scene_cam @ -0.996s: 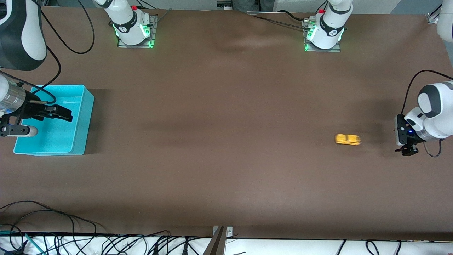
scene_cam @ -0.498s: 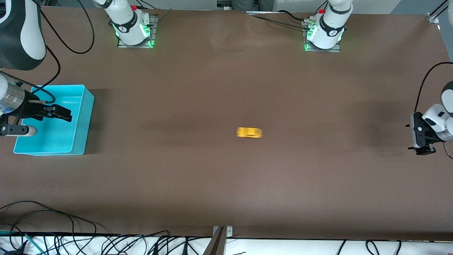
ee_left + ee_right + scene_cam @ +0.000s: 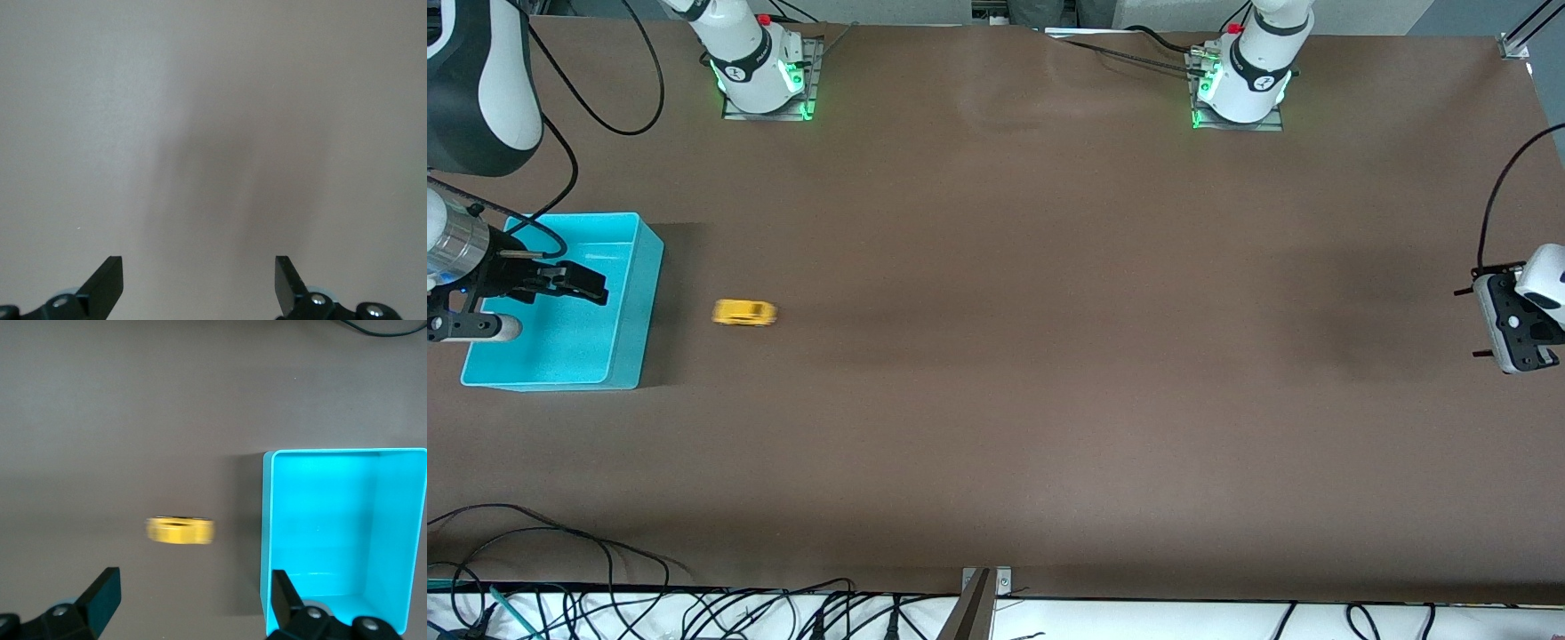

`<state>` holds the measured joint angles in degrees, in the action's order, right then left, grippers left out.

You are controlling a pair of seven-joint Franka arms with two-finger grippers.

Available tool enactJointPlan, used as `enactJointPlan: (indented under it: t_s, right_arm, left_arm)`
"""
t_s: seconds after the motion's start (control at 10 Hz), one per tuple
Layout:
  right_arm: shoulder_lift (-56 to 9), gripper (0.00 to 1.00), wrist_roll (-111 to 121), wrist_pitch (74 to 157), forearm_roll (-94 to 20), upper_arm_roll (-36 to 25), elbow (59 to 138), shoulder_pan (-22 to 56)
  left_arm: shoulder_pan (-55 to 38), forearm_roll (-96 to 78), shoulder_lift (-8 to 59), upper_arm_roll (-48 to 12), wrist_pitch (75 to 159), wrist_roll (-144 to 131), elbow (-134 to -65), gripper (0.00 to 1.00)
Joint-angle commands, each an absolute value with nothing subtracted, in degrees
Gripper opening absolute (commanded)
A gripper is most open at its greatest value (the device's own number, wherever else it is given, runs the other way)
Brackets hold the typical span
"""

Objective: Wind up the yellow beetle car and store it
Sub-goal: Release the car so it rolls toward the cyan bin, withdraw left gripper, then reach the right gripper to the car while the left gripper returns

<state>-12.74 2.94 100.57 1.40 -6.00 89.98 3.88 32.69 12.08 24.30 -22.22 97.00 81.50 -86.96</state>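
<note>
Since the earlier frames, car [image 3: 744,312] has run across the worktop [image 3: 996,400] from the left arm's end; now just beside the bin [image 3: 637,302], at its 3 o'clock, long axis toward it. Bin empty. Right hand [image 3: 596,289] over bin, open, nearer. Left hand [image 3: 1480,322] open, empty, still rising well apart.

One small yellow toy beetle car [image 3: 744,312], one open turquoise plastic bin [image 3: 627,307] and two black two-finger grippers are on view.
</note>
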Motion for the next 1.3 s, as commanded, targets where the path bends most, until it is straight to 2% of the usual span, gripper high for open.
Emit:
enactJointPlan:
  t_s: [0.0,0.2,0.7,1.0,1.2]
  right_arm:
    - [-12.30,1.00,9.71,99.84,0.62,-5.89,90.44,3.78]
    - [-12.83,1.00,18.32,100.19,0.62,-5.80,90.61,3.78]
    - [-12.40,1.00,51.00,101.86,0.62,-5.63,94.03,3.87]
    - [-7.14,1.00,66.67,112.64,0.88,-5.71,105.95,3.87]
    - [-5.64,1.00,74.23,112.76,0.97,-5.71,109.40,3.87]
  left_arm:
    - [33.05,7.93,20.58,-22.76,91.77,73.51,-87.36,1.00]
    - [32.96,4.67,18.56,-23.72,88.25,65.61,-87.28,1.00]
    - [33.05,4.57,12.31,-35.66,81.93,31.80,-86.67,1.00]
    - [33.05,4.57,12.30,-41.29,79.11,16.40,-83.59,1.00]
    - [33.05,4.48,12.04,-42.63,79.01,10.56,-83.50,1.00]
